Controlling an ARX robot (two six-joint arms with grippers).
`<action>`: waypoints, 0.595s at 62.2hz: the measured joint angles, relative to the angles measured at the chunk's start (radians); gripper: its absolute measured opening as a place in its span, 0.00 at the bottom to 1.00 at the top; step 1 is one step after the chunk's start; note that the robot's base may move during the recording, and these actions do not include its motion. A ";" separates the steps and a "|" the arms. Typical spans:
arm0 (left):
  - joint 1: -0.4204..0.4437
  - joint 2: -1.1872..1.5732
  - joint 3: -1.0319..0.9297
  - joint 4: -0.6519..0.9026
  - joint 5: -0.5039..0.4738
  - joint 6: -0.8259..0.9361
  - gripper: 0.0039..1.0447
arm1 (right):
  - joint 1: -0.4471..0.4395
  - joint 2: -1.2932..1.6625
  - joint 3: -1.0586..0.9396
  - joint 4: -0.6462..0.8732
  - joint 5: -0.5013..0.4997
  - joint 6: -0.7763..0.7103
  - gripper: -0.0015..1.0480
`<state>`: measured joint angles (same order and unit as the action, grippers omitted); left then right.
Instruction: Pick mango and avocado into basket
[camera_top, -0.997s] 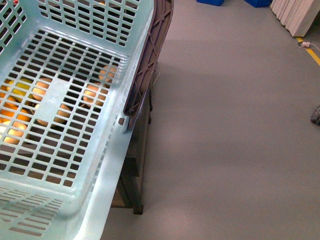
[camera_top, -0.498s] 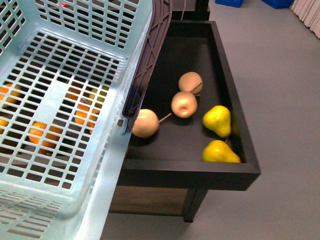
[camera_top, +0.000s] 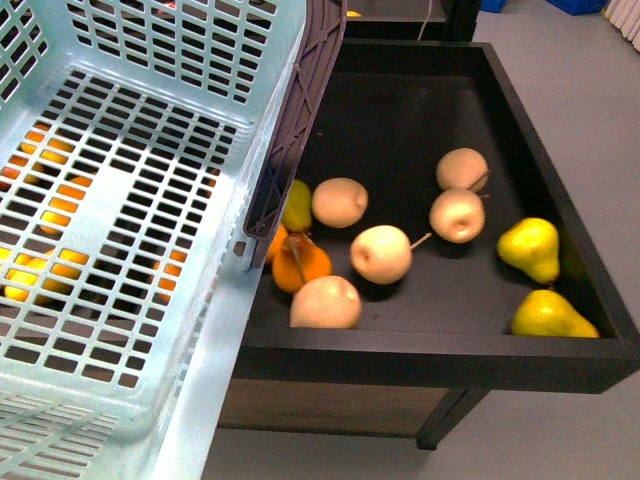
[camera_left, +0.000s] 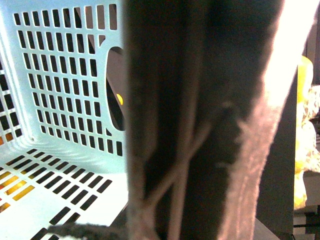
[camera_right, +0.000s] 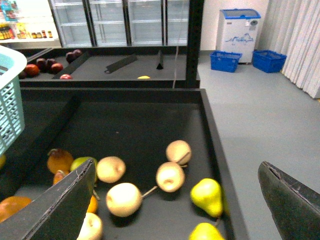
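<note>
Search/approach phase, nothing picked yet. Basket (camera_top: 130, 230) fills the left of the front view, floor bare; only orange and yellow fruit shows through the slots from underneath. Its brown-grey handle (camera_left: 200, 120) blocks most of the left wrist view, so I can't tell the left end effector's state, though it may be holding that handle.

Right end effector (camera_right: 175, 200): fingers wide apart, empty, hanging above the black produce tray (camera_top: 430, 355).

In the tray: pale round pears (camera_top: 381, 253), two yellow pears (camera_top: 529, 249), an orange (camera_top: 300, 265) by the basket edge. No mango or avocado identifiable in any view; a small yellow item (camera_right: 144, 77) on the far shelf is too small to call.

Next: locate the mango before committing the right arm; more looking around is likely needed.

Versus half a second ago: the front view has swung further over the tray, bringing more pale pears and the orange into sight.
</note>
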<state>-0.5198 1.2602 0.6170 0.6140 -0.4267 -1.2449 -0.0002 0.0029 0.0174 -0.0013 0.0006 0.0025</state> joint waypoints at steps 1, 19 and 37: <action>0.000 0.000 0.000 0.000 0.000 0.000 0.13 | 0.000 0.000 0.000 0.000 0.000 0.000 0.92; 0.000 0.000 0.000 0.000 -0.002 0.002 0.13 | 0.000 0.000 0.000 0.000 0.000 0.000 0.92; 0.000 0.000 0.000 0.000 0.000 0.000 0.13 | 0.000 0.000 0.000 0.000 0.000 0.000 0.92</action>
<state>-0.5198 1.2602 0.6170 0.6136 -0.4267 -1.2446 -0.0006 0.0029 0.0174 -0.0013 0.0002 0.0025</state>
